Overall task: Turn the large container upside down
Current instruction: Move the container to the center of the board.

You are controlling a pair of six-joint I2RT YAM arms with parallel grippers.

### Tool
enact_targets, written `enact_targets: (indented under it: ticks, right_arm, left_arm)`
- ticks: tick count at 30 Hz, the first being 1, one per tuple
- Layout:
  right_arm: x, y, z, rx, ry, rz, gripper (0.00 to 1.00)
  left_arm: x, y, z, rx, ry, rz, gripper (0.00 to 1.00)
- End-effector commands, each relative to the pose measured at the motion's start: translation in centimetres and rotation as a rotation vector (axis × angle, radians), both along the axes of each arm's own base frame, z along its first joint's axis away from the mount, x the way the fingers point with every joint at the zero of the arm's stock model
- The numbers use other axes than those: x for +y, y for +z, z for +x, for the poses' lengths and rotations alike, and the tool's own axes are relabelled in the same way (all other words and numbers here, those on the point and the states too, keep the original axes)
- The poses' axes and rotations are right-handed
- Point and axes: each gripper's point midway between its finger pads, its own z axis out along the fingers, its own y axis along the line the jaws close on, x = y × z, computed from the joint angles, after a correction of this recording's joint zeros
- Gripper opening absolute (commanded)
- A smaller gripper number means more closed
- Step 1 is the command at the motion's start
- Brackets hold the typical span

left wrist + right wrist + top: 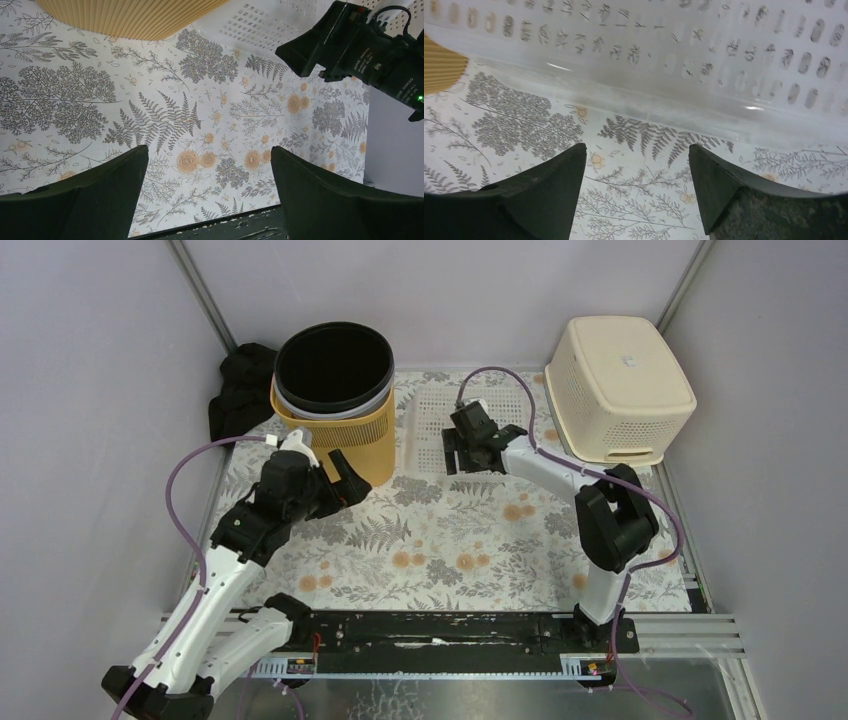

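A yellow ribbed bin with a black liner stands upright, mouth up, at the back left. A cream slotted basket rests upside down at the back right. My left gripper is open and empty, just in front of the bin's lower right side; the bin's base shows in the left wrist view, beyond the gripper. My right gripper is open and empty at the near edge of a clear perforated tray. The tray's wall fills the upper half of the right wrist view, just beyond the gripper.
A black cloth lies in the back left corner behind the bin. The floral mat covers the table. The right arm and the clear tray show in the left wrist view. Grey walls close in both sides.
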Motion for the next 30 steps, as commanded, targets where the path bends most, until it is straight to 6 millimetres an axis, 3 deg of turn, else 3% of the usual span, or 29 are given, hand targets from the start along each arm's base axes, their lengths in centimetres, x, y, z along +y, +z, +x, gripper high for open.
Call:
enact_targets:
  ticks: [1,5,17,23,30]
  right_arm:
    - [-2.6,0.2,-0.4,-0.032,-0.062,-0.071,0.83]
    - [-2.9,-1.1,1.4,-0.027,-0.111,-0.068,0.84]
    - [-3.2,-0.4,12.1,-0.113,-0.236,0.002,0.84]
    - [-2.2,-0.3,14.8,-0.138,-0.25,0.065,0.84]
    - [0.7,-1.1,16.2,-0.125,-0.222,0.19,0.85]
  left_arm:
    - [0.2,0.6,0.4,-0.015,0.022,-0.003,1.0]
    - [0.2,0.4,0.5,-0.009,0.023,0.0,1.0]
    - [0.9,2.2,0.3,-0.037,0.041,0.009,1.0]
    - [0.8,2.1,0.2,-0.031,0.039,0.01,1.0]
    - [0.9,2.4,0.3,-0.033,0.042,0.016,1.0]
